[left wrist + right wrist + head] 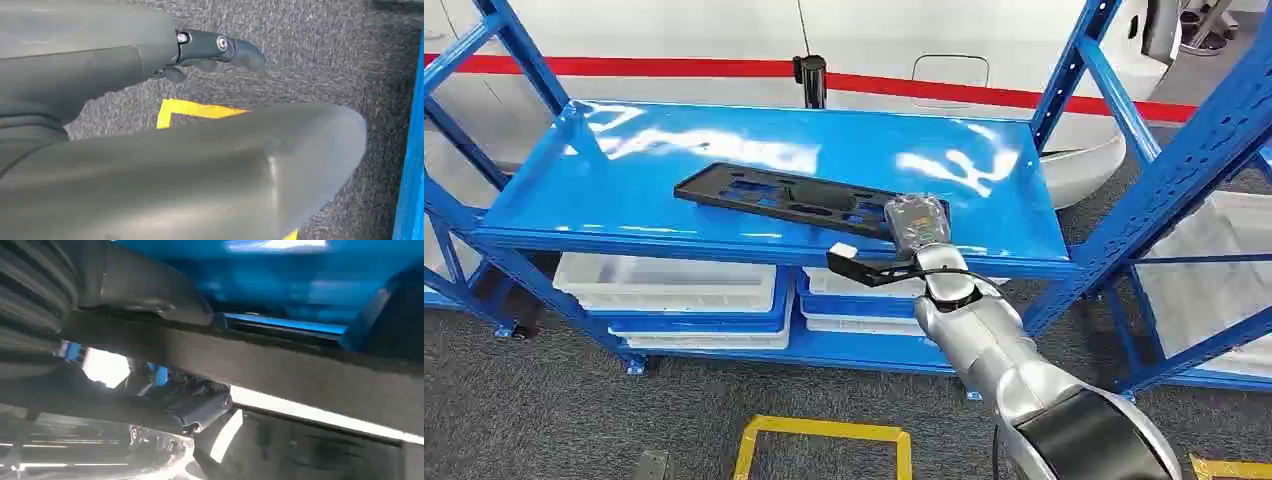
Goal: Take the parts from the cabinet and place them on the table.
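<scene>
A: While the right hand [916, 222] sits at the front edge of the blue shelf [624, 170], it meets the near end of the long black part [794, 195], which lies flat on that shelf.
B: Is it gripping?
A: Looks like it. In the right wrist view the part's edge runs between thumb and darker fingers [200, 410], so I call it held.
B: And the left hand [210, 47]?
A: Hanging over grey carpet [310, 55] near a yellow floor line [195, 108], fingers stretched out, nothing in them.
B: Below the shelf?
A: White bins [664, 285] on the lower level.
</scene>
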Motion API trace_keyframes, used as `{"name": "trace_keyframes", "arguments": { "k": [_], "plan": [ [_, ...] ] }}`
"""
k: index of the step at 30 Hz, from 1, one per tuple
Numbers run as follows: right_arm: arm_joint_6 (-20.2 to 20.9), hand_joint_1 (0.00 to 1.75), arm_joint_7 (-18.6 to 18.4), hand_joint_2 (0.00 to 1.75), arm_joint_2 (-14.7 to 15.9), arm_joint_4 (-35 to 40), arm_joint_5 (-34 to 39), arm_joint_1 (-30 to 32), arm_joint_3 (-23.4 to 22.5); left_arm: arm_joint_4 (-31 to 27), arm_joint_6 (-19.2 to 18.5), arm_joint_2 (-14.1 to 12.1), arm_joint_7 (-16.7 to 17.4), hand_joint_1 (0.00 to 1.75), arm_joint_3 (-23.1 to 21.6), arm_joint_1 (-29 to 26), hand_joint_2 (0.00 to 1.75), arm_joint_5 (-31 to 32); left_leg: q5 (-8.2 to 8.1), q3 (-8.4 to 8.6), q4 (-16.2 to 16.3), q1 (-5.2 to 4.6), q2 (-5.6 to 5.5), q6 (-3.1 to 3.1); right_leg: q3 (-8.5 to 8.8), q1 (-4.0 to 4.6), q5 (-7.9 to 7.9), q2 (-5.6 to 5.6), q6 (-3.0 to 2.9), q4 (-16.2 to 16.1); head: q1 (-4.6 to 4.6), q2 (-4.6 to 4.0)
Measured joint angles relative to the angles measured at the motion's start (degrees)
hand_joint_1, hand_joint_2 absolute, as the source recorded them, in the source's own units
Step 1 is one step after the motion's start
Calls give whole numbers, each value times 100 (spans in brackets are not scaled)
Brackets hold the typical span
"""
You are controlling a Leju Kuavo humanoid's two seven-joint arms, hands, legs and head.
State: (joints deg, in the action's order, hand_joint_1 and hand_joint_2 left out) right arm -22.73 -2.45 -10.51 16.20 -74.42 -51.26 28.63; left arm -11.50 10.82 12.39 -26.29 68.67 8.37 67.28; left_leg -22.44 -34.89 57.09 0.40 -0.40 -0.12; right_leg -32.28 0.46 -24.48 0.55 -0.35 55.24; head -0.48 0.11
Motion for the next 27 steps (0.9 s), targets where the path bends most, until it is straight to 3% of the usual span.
{"name": "trace_keyframes", "arguments": {
  "k": [1, 2, 6, 8, 10, 14, 16, 18, 20, 23, 27],
  "plan": [
    [-4, 168, 0, 175, -4, 0, -4, 0, -7, 0, 4, 2, -24, 0, 15, 1, 0, -4, -1, -2, 0, -2, 0, 10, 0, -1, 1, 0, 1, -3, -2, 0],
    [-22, 169, 9, 175, -4, 2, -18, 0, -11, 0, 18, 2, -57, 0, 31, 1, 175, -15, -4, -1, 0, -3, 0, 15, 3, -2, 1, 0, 2, -6, 2, 0],
    [-256, 173, 208, 175, -15, 20, -96, 5, -28, -2, 335, 2, -409, 0, 107, 5, 175, -118, -1, -3, 0, -12, 2, 33, 4, -7, 7, 0, 14, -7, 0, -2],
    [-751, 171, 539, 175, -39, 89, -133, 18, -33, -2, 537, 0, -670, 0, 164, 12, 175, -188, 4, -13, 0, -12, 3, 41, 2, -8, 12, 0, 21, -7, -2, 0],
    [-1039, 171, 781, 175, -90, 206, -144, 18, -33, -2, 671, -7, -756, 0, 206, 18, 175, -188, 6, -15, 1, -5, 16, 42, 0, -9, 16, 2, 26, -7, 0, 0],
    [-1054, 171, 796, 175, -94, 219, -144, 18, -33, -2, 678, -9, -761, 0, 208, 19, 175, -188, 6, -15, 1, -4, 17, 42, 0, -9, 17, 2, 26, -7, 0, 0],
    [-1294, 171, 1118, 175, -188, 480, -55, 17, -81, -2, 700, -9, -796, 0, 245, 44, 175, -231, 6, -11, 2, 6, 12, 41, -19, -13, 15, -4, 24, -7, -2, 0],
    [-1414, 171, 1449, 175, -230, 927, 63, 70, -120, 0, 498, -20, -712, 0, 332, 47, 175, -302, 6, -15, 1, 20, 9, 41, -21, -26, 15, -12, 24, -7, -2, 0],
    [-1425, 171, 1479, 175, -238, 1208, 77, 100, -125, -2, 551, -22, -696, 0, 360, 55, 175, -291, 7, -13, 0, 28, 10, 40, -22, -26, 15, -11, 23, -7, -4, 0],
    [-1416, 171, 1549, 175, -195, 1892, 177, 318, -135, 0, 564, -22, -204, 0, 369, 56, 175, -173, 7, -15, -1, 39, 10, 39, -22, -26, 14, -11, 22, -7, 0, 0],
    [-1410, 171, 1569, 175, -151, 2438, 291, 503, -140, 0, 531, -20, -24, 0, 378, 57, 175, -127, 5, -15, -2, 53, 11, 36, -23, -25, 13, -10, 19, -7, -4, 0]
  ]
}}
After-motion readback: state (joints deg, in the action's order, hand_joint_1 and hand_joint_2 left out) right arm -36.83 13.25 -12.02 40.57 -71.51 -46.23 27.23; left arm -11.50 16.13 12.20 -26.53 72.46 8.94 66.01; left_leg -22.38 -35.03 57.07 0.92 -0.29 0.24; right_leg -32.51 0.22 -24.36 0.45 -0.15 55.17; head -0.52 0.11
